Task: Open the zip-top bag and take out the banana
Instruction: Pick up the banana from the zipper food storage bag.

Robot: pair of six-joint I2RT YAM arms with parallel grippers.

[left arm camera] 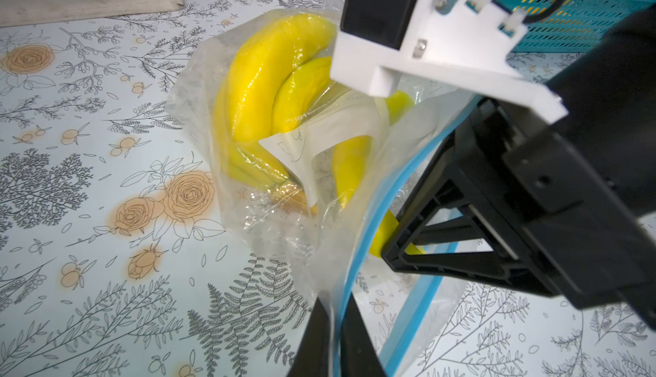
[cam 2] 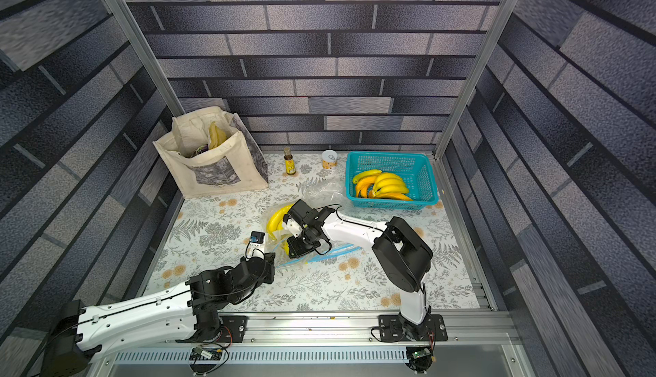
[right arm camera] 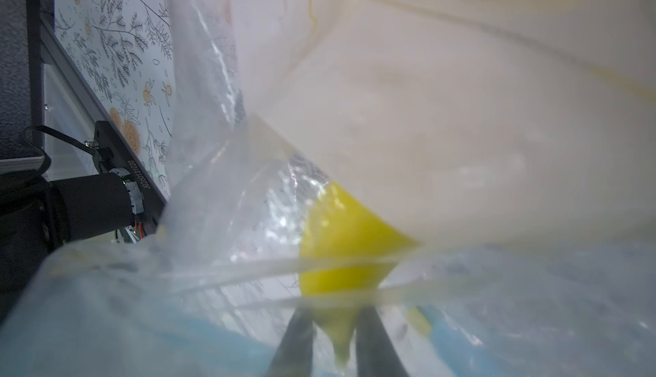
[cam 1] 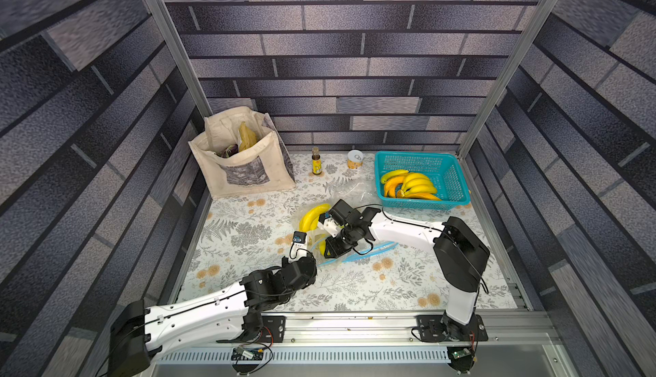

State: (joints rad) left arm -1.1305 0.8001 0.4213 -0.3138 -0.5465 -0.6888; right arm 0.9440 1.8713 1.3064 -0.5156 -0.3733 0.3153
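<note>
A floral-print bench [cam 1: 248, 279] sits inside grey brick-pattern walls. The left tool [left arm camera: 333, 325] pinches the blue-zip rim of the zip-top bag [left arm camera: 198, 109], apparently to anchor it with its mouth agape. The right tool [right arm camera: 337, 318] reaches inside, partly open around the end of the banana [right arm camera: 340, 237]. The fruit lies mid-bench, mostly bagged. Crumpled plastic fogs that spot. In both top views the wrists cover the fingertips.

Lab cell: aluminium frame [cam 1: 176, 48], brick-print walls [cam 1: 355, 41]

Glossy, crinkled clear plastic bag [left arm camera: 269, 222]; smooth, shiny banana [left arm camera: 269, 73].
</note>
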